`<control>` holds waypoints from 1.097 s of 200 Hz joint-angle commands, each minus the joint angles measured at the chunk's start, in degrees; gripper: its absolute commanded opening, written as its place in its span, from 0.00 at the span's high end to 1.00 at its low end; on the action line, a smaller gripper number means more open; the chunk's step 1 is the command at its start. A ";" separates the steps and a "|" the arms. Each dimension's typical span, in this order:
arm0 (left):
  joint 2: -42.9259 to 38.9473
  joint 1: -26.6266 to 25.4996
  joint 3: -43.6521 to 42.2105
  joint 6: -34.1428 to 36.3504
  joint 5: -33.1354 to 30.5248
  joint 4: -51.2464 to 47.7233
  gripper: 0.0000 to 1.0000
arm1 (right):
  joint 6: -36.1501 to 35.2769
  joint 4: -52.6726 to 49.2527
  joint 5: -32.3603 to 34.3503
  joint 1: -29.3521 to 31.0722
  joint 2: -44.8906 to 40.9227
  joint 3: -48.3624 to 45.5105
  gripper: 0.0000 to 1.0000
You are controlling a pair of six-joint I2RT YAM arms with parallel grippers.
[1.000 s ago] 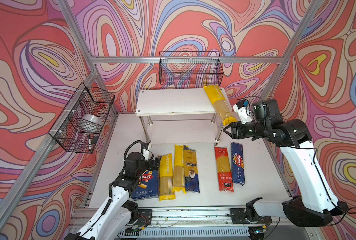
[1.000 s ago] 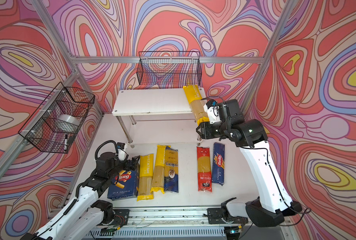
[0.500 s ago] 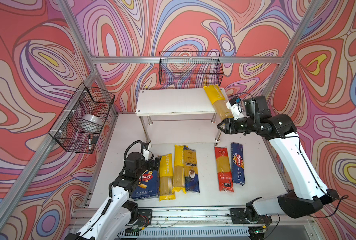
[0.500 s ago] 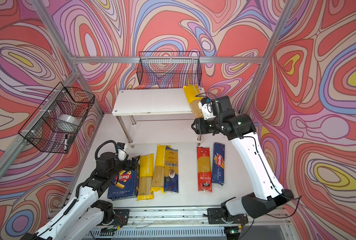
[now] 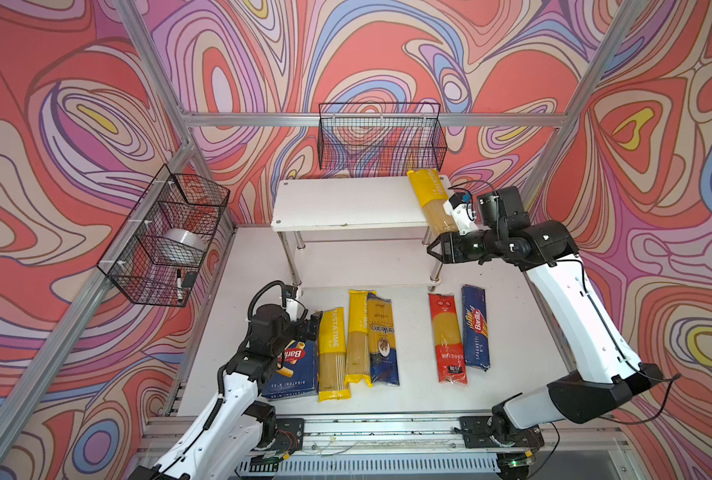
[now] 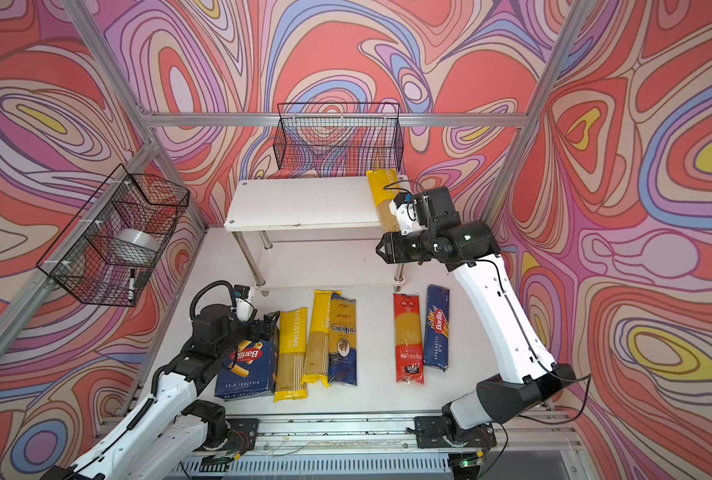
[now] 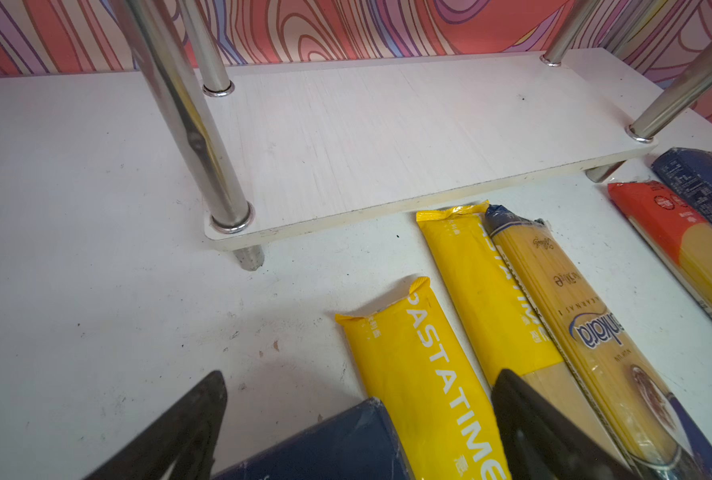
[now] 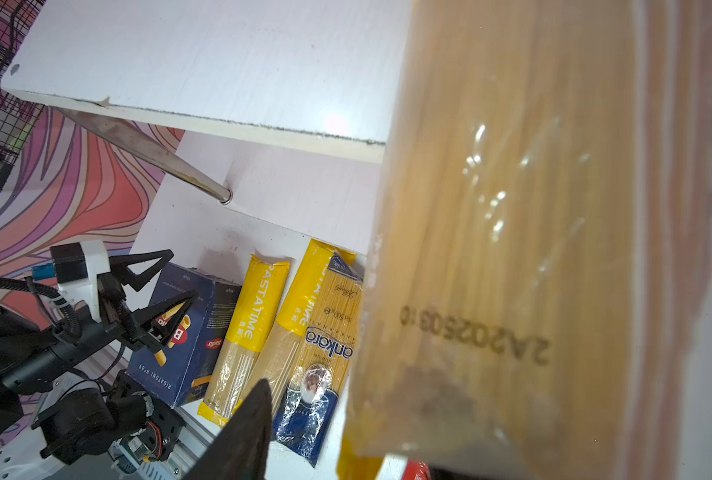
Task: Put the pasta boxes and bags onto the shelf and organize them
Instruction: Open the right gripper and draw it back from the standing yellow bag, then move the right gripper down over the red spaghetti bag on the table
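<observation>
Packet (image 5: 429,197) overhangs shelf (image 5: 346,203) — end just beside right end effector (image 5: 431,251).

Two blue boxes: rigatoni box (image 5: 300,374) at the bench's front-left corner, spaghetti box (image 5: 476,328) nearer its right edge. Five bags: three yellow bags (image 5: 332,353), one red bag (image 5: 446,336), one blue-gold bag (image 5: 383,336). One shelf (image 5: 346,201), two boards. Two baskets: back basket (image 5: 381,137) and left basket (image 5: 138,266), which holds perhaps one tape roll (image 5: 184,245) and one marker (image 5: 178,284).
</observation>
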 commanded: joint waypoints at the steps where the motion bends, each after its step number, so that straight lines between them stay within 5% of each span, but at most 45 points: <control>1: -0.51 -0.04 0.16 0.35 -0.27 -1.68 0.00 | -0.14 7.26 -0.63 -0.30 2.22 2.25 0.42; 62: -0.56 -0.04 0.21 0.38 -0.14 -1.61 0.00 | -0.16 6.28 -1.49 -0.28 4.19 5.64 0.41; 114: -0.47 0.00 0.21 0.46 -0.11 -1.60 0.00 | -0.94 2.00 -1.31 -0.23 -0.91 2.40 0.28; 162: -0.46 0.00 0.20 0.38 -0.41 -1.67 0.00 | -1.12 -3.87 -0.94 -0.23 -4.63 1.05 0.27; 219: -0.55 -0.03 0.15 0.41 -0.48 -1.77 0.00 | -0.40 -0.22 -1.23 -0.23 -12.93 -13.30 0.27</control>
